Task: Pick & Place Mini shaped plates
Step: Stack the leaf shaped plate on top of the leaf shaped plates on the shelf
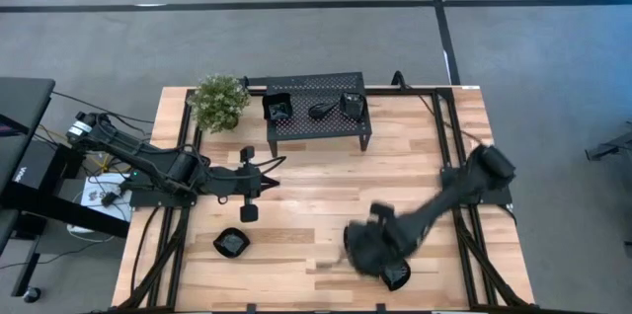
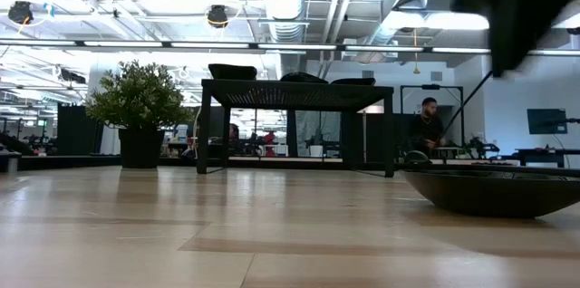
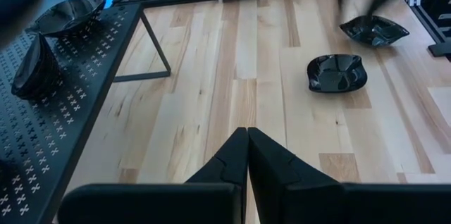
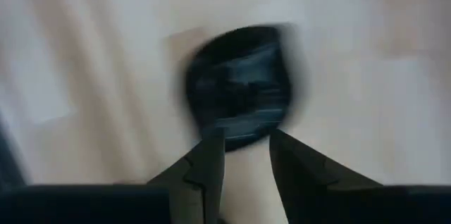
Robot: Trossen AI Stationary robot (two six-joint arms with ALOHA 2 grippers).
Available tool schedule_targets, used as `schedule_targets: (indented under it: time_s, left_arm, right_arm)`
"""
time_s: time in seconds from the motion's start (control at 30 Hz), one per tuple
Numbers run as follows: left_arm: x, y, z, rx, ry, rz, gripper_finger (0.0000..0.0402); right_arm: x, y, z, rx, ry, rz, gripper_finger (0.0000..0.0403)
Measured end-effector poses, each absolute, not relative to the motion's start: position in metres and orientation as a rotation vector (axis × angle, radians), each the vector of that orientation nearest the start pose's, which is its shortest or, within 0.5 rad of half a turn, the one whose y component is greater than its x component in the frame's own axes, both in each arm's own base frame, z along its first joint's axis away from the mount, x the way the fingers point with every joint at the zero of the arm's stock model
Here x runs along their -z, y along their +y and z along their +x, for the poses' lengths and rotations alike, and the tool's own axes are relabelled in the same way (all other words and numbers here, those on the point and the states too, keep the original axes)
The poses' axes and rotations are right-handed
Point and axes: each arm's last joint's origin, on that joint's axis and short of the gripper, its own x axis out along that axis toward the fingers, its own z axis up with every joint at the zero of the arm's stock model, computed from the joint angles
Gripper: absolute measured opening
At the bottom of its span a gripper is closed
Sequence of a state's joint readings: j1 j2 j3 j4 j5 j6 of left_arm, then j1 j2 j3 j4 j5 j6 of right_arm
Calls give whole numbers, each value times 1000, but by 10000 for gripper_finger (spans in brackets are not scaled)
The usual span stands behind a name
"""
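Three mini plates already sit on top of the black perforated stand near the upper middle of the high view, and three more remain down on the wooden surface, so by my count the job looks about halfway for what I can see. One loose plate lies at the lower left of the high view, untouched, well apart from either of my arms. Another plate is right ahead of my right gripper in the right wrist view, and my jaws there stand parted with a clear gap, their tips just at the dish's near rim, nothing clamped between them yet. In the high view that gripper hovers at the lower right. My left gripper waits over the middle left of the surface, jaws pressed together and empty. A potted plant sits beside the stand's left end, out of my way.
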State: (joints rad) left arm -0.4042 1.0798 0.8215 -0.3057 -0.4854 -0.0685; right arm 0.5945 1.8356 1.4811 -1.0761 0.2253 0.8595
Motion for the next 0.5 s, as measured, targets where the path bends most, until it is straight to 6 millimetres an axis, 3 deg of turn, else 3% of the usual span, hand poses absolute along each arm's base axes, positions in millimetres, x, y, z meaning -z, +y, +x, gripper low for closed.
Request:
schedule_targets:
  time_s: [0.1, 0.2, 0.33, 0.5]
  left_arm:
    - [-283, -77, 214, -94, 494, 177, 12]
    - [-285, -77, 215, -93, 474, 170, 12]
    - [-286, -78, 216, -93, 456, 162, 12]
    - [-287, -78, 217, -93, 444, 157, 12]
  right_arm:
    - [-208, 226, 300, 213, 1281, 188, 108]
    - [-187, 245, 303, 190, 1262, 217, 108]
    - [-174, 247, 304, 225, 1282, 212, 108]
    - [-173, 242, 306, 235, 1301, 189, 108]
